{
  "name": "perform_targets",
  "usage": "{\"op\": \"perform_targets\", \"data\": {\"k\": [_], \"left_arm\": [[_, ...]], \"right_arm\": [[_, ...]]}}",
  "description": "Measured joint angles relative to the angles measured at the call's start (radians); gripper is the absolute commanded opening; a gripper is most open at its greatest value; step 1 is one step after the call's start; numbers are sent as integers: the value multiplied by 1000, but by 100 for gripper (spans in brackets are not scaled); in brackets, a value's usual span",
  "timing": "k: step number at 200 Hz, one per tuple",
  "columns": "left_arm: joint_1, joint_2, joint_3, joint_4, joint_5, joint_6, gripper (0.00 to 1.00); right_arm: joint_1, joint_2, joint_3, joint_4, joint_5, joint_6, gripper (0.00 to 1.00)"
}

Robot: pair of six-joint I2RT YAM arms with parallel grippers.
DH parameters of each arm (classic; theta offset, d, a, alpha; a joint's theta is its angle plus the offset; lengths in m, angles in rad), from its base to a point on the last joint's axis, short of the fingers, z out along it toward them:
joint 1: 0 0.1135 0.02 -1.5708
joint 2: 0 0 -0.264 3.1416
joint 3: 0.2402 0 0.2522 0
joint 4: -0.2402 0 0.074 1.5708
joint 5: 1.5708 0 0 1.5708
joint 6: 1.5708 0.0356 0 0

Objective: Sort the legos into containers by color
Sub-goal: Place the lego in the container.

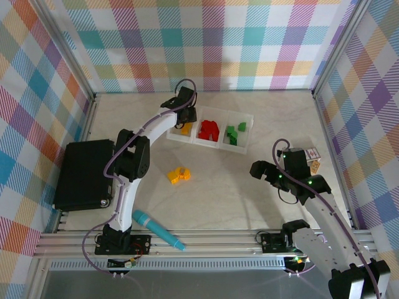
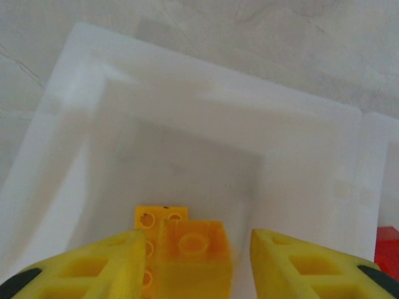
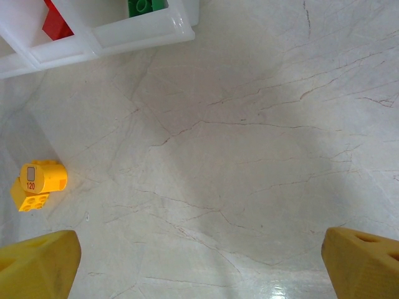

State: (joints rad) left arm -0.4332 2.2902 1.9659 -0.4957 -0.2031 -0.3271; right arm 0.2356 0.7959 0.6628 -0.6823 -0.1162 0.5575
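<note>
One worktop (image 1: pixel 249 199). One black box (image 1: pixel 84 174) at its left edge. One white tray (image 1: pixel 193 141) with three compartments: left yellow, middle red bricks (image 1: pixel 209 129), right green bricks (image 1: pixel 232 134). Left pincer (image 2: pixel 198 243) over the left compartment, jaws parted, one yellow brick between them, another lying beneath. Right pincer (image 3: pixel 199 249) spread wide, empty. One teal marker (image 1: pixel 157 229). One loose yellow cluster (image 1: pixel 179 175) mid-worktop, count unclear.

On the left wrist view, the yellow bricks (image 2: pixel 187 249) at my left gripper (image 2: pixel 198 244) run off the six o'clock edge, and a red brick (image 2: pixel 389 244) is clipped at three o'clock. From above, that gripper covers most of the tray (image 1: pixel 222 129)'s nine o'clock compartment, so I can't count the yellow there. On the right wrist view, a green brick (image 3: pixel 147 5) is cut at twelve o'clock.
</note>
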Motion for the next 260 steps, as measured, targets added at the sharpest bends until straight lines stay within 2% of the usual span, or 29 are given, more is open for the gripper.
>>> {"op": "perform_targets", "data": {"k": [54, 102, 118, 143, 182, 235, 260], "left_arm": [[0, 6, 29, -2, -2, 10, 62], [0, -92, -119, 32, 1, 26, 66], [0, -167, -185, 46, 12, 28, 66], [-2, -318, -307, 79, 34, 28, 75], [-32, -544, -517, 80, 27, 8, 79], [-179, -766, -873, 19, 12, -22, 84], [-228, -851, -1019, -20, 69, -21, 85]], "right_arm": [[0, 2, -1, 1, 0, 0, 99], [0, 1, -4, 5, -2, 4, 99], [0, -2, -10, 7, -7, 4, 99], [0, -3, -14, 8, -28, 8, 99], [0, -3, -14, 8, -63, 11, 99], [0, 13, -16, 23, -106, 16, 99], [0, 24, -31, 50, -137, 20, 99]]}}
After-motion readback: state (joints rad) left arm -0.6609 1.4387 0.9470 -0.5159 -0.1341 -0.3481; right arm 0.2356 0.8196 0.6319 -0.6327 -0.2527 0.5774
